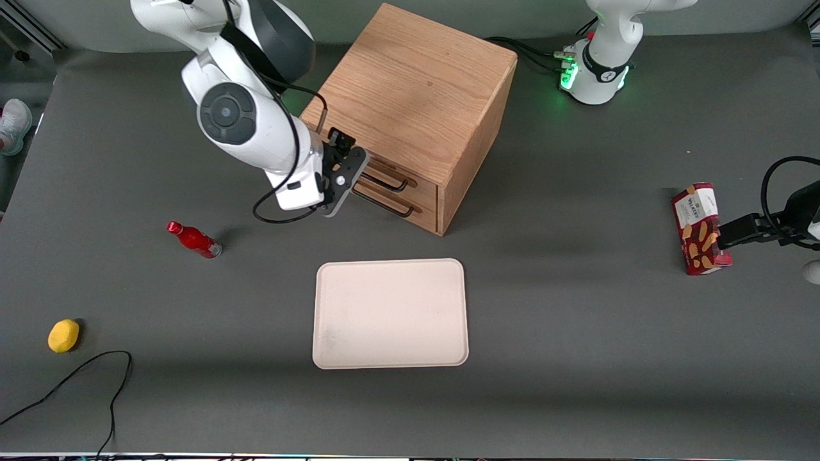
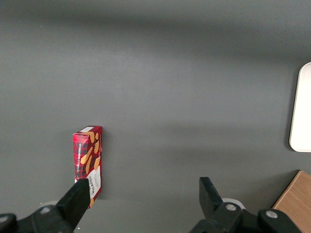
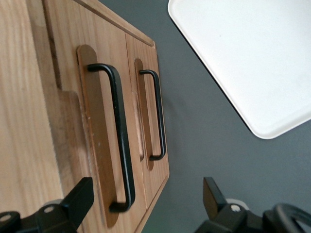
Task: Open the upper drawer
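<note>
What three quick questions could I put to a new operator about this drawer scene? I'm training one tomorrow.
1. True or false: the upper drawer is already pulled far out.
2. Where is the claw? A) above the tray B) in front of the drawers, at the upper drawer's black handle C) at the red bottle
3. Fill in: the claw's fingers are ____, one on each side of that handle.

Key
1. False: both drawer fronts sit about level, and the lower drawer is shut too.
2. B
3. open
</note>
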You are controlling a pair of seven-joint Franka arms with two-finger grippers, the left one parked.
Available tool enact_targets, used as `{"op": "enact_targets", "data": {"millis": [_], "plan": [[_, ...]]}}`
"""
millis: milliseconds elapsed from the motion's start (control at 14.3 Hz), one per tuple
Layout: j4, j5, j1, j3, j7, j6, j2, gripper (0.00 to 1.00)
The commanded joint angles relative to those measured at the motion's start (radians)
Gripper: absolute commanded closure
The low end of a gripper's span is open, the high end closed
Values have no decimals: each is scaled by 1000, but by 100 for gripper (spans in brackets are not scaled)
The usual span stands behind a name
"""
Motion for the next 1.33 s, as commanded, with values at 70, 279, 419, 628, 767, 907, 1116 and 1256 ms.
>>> {"op": "enact_targets", "data": {"millis": [70, 279, 419, 628, 767, 907, 1116, 1256], "plan": [[-41, 12, 12, -2, -27, 66, 4, 0], [-84, 11, 25, -2, -27, 113, 4, 0], [-101, 11, 28, -2, -27, 142, 4, 0], [-106, -4, 28, -2, -27, 149, 7, 0], [-106, -15, 28, -2, -27, 150, 20, 0], [-121, -27, 30, -2, -27, 185, 33, 0], [-158, -29, 30, -2, -28, 267, 37, 0], [-158, -53, 28, -2, -28, 279, 47, 0]]}}
